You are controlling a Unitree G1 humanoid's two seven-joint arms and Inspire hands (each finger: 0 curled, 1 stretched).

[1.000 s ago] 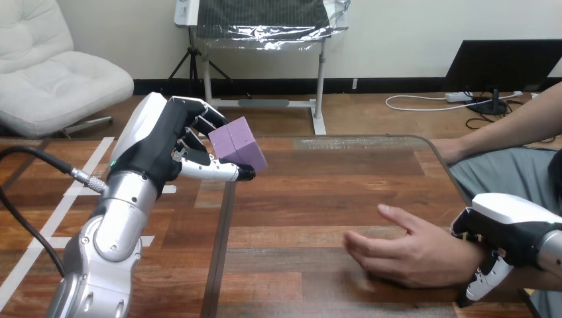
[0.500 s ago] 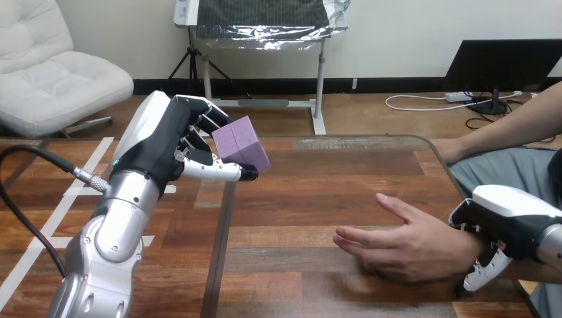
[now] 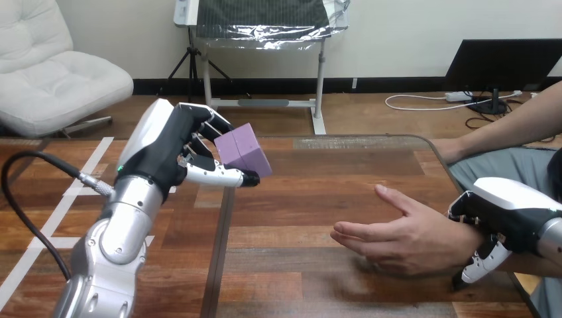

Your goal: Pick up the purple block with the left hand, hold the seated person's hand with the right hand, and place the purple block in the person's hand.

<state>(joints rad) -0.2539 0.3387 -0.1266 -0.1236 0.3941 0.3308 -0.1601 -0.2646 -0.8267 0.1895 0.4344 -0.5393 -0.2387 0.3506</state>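
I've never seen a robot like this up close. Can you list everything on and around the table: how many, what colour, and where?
purple block: one, purple, held up above the table's left part.
table: one, brown wood, spanning the view.
person's hand: one, open with the thumb up, low over the table at the right.
person's wrist: one, just right of that hand, under the right hand.
left hand: one, black and white, fingers and thumb curled round the purple block.
silver forearm: one, silver, rising from the bottom left to the left hand.
right hand: one, black and white, at the right edge, curled round the person's wrist.
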